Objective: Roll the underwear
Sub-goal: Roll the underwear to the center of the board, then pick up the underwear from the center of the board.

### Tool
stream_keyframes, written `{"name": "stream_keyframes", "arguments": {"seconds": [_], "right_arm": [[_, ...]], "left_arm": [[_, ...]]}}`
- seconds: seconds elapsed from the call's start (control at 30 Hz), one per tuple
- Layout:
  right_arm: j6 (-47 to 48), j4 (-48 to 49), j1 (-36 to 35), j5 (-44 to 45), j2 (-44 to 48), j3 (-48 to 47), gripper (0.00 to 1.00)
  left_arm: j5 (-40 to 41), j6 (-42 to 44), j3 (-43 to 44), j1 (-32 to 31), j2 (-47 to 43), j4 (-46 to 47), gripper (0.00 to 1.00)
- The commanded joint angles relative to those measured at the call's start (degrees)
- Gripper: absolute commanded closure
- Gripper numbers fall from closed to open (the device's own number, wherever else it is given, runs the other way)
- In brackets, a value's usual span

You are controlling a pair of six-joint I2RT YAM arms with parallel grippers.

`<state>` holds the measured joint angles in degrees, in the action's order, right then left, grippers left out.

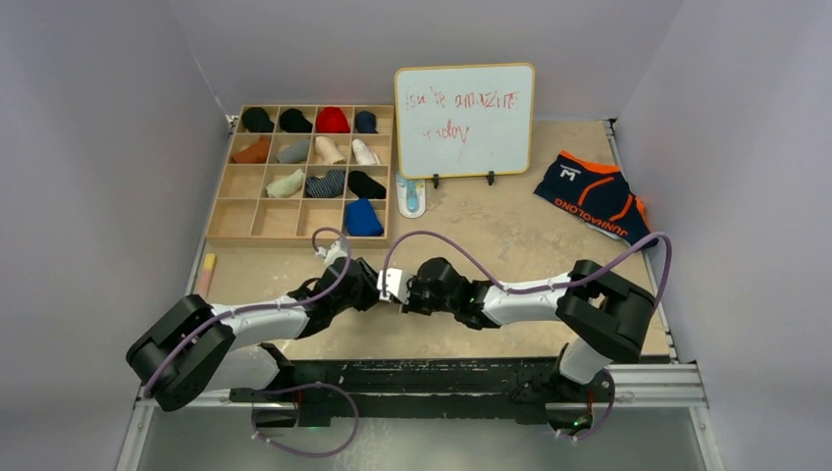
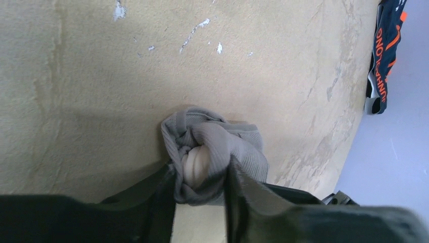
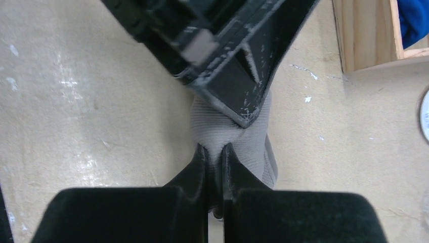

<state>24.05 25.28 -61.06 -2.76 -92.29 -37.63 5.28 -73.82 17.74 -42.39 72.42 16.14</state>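
Observation:
The grey underwear (image 2: 238, 144) is bunched into a tight roll on the table, with a pale inner fold showing. My left gripper (image 2: 200, 185) is partly open around it, one finger on each side of the bundle. My right gripper (image 3: 216, 154) is shut on a pinch of the same grey fabric (image 3: 245, 139) from the opposite side. In the top view both grippers, left (image 1: 376, 285) and right (image 1: 410, 290), meet at mid-table and hide the roll. The navy underwear (image 1: 594, 196) with orange trim lies flat at the far right, apart from both grippers; it also shows in the left wrist view (image 2: 384, 50).
A wooden compartment box (image 1: 224, 208) holding several rolled garments stands at the back left; its corner shows in the right wrist view (image 3: 364, 35). A whiteboard (image 1: 464, 118) stands at the back centre, with a small blue-white object (image 1: 412, 196) in front. A pink marker (image 1: 206, 275) lies left.

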Motion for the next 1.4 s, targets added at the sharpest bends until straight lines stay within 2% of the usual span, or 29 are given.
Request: {"name": "stream_keyframes", "arguments": {"seconds": [0.0, 0.17, 0.37, 0.57, 0.7, 0.93, 1.1, 1.37], "right_arm": [[-9.38, -4.94, 4.06, -10.04, -3.0, 0.37, 1.0], [-18.4, -1.64, 10.64, -24.62, -3.94, -0.19, 1.0], [-28.84, 1.21, 12.76, -31.59, -8.43, -1.95, 1.0], [-35.37, 4.95, 13.43, -34.12, -11.57, -2.28, 1.0], [-38.84, 8.19, 14.11, -36.47, -11.87, -1.4, 1.0], [-53.5, 24.33, 17.27, -43.56, -16.88, 2.22, 1.0], [-60.53, 31.55, 19.46, -44.67, -19.39, 4.04, 1.0], [-67.44, 39.79, 20.66, -46.19, -23.18, 5.51, 1.0]], "left_arm": [[0.31, 1.12, -1.63, -0.22, -2.79, -3.96, 0.62], [1.04, -0.82, -3.85, -0.21, -7.35, -2.96, 0.4], [-0.23, -6.66, -8.2, -0.2, -7.99, 4.3, 0.33], [-0.66, -13.28, -12.15, -0.17, -2.38, 15.9, 0.32], [0.19, -16.28, -12.49, -0.15, 1.1, 17.59, 0.32], [1.95, -17.09, -13.02, -0.19, 3.42, 18.8, 0.34], [1.56, -17.32, -12.54, -0.25, 6.68, 18.55, 0.4], [0.19, -17.82, -13.42, -0.46, 14.73, 25.91, 0.48]]}}
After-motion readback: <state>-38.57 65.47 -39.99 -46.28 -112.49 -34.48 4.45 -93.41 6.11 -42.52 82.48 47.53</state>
